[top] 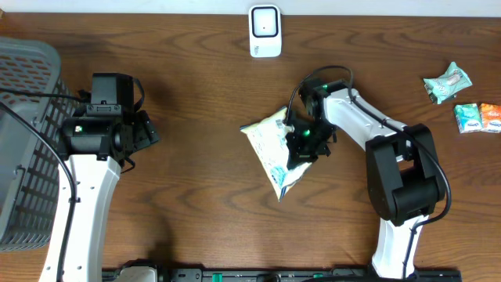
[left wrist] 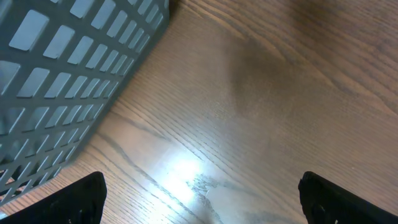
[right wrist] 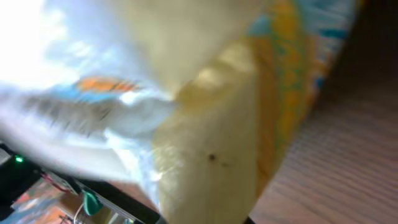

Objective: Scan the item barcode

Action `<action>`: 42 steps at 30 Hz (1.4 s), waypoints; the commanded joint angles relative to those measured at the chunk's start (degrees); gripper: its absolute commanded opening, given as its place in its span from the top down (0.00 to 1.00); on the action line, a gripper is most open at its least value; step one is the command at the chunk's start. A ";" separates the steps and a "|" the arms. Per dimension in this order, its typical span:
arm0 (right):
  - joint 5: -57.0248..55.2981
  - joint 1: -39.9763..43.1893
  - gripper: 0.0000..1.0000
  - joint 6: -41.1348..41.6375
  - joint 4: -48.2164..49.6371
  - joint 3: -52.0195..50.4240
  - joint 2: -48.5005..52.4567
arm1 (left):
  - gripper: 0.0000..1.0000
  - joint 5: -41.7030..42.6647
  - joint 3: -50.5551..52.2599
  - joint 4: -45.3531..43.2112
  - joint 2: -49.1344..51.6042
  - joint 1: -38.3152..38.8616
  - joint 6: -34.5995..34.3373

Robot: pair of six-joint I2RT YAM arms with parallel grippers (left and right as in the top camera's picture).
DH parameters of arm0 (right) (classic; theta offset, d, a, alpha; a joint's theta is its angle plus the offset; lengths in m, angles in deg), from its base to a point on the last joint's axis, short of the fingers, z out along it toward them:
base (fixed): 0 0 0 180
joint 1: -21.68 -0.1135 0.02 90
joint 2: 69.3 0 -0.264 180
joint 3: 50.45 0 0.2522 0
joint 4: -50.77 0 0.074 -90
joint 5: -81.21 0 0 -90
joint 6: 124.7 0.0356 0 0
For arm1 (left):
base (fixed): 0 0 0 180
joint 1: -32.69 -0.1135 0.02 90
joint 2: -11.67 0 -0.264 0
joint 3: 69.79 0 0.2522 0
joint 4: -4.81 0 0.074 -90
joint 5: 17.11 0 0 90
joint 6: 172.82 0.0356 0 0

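Two grippers: right gripper (top: 302, 146) pinched shut on crinkled white-and-yellow plastic bag (top: 268, 138); left gripper (top: 149, 132) spread wide, empty, near grey plastic lattice basket (top: 23, 160).

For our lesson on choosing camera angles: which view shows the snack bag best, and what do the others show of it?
The overhead view: most of the snack bag shows there, sharp and in outline. The right wrist view shows only a blurred close-up of it. The left wrist view shows none of it.
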 commanded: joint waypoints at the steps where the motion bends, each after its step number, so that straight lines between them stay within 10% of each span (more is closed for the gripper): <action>1: -0.52 0.31 0.99 0.83 -1.18 7.37 -0.72 | 0.02 -1.16 -0.15 0.17 0.04 -0.22 0.35; 14: 14.80 0.31 0.99 -13.90 -4.00 28.13 -0.72 | 0.02 -1.16 -0.15 0.17 0.04 -0.22 0.33; 22: 3.76 0.31 0.99 -11.56 -6.86 25.66 -0.70 | 0.02 -1.16 -0.15 0.17 0.04 -0.22 0.35; 39: -5.25 5.05 0.04 -1.53 -3.39 14.80 -0.70 | 0.02 -1.18 -0.15 0.17 0.04 -0.22 0.35; 42: -5.29 6.27 0.01 -0.42 -2.34 14.78 -0.70 | 0.02 -1.16 -0.15 0.17 0.04 -0.22 0.33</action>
